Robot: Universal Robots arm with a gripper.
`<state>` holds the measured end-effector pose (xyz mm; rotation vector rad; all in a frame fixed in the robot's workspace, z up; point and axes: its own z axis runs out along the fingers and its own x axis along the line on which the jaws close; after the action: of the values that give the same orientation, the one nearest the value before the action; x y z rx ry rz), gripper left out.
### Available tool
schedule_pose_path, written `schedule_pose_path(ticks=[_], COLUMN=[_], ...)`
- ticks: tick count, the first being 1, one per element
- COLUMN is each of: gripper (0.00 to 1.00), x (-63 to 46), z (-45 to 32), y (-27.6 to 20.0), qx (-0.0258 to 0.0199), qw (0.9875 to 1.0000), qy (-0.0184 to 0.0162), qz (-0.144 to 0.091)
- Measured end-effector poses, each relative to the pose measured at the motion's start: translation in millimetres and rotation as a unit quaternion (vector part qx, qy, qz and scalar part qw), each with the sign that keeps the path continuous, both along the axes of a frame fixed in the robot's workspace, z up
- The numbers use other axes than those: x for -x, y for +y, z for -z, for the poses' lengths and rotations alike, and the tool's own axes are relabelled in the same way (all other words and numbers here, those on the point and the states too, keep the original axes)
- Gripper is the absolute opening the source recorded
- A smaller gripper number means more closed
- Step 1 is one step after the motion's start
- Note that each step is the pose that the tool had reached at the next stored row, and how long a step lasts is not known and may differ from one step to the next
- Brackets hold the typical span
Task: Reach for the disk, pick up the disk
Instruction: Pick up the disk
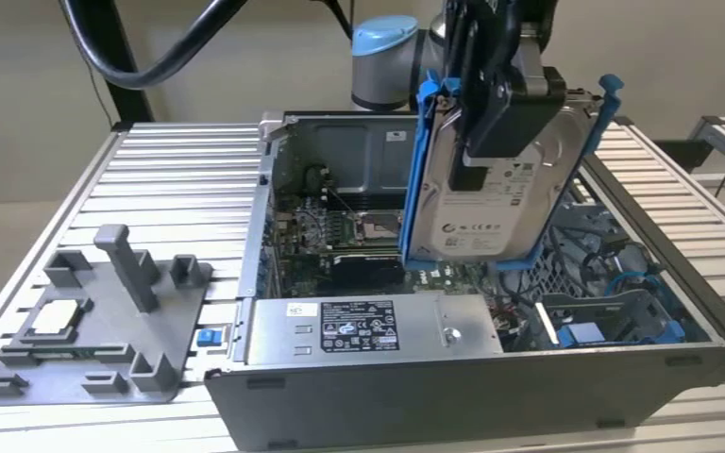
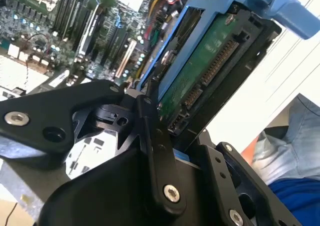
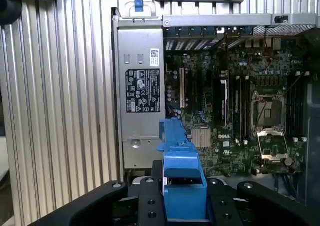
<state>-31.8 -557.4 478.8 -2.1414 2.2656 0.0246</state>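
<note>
Holding the disk (image 1: 495,203) upright in my clamped gripper (image 1: 504,127), long axis vertical, above the open computer case (image 1: 489,396).

Black end effector (image 1: 498,142), lt-blue joint cap (image 1: 384,38), silver screws

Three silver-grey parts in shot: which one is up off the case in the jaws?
The disk, the blue-framed drive with the white label, gripped upright above the open case. The long grey metal box sits in the case; the small square chip lies on the grey fixture.
</note>
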Motion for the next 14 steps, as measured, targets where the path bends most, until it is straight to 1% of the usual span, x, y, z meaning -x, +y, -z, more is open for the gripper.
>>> schedule_pose_path(ticks=[9,14], gripper=[0.00,0.00], x=[-8.6,-13.3], z=[0.0,0.0], y=[-18.8,-27.2], qx=[-0.0001,-0.0002], qw=[1.0000,1.0000], qy=[0.0005,0.0006], qz=[0.000,0.000])
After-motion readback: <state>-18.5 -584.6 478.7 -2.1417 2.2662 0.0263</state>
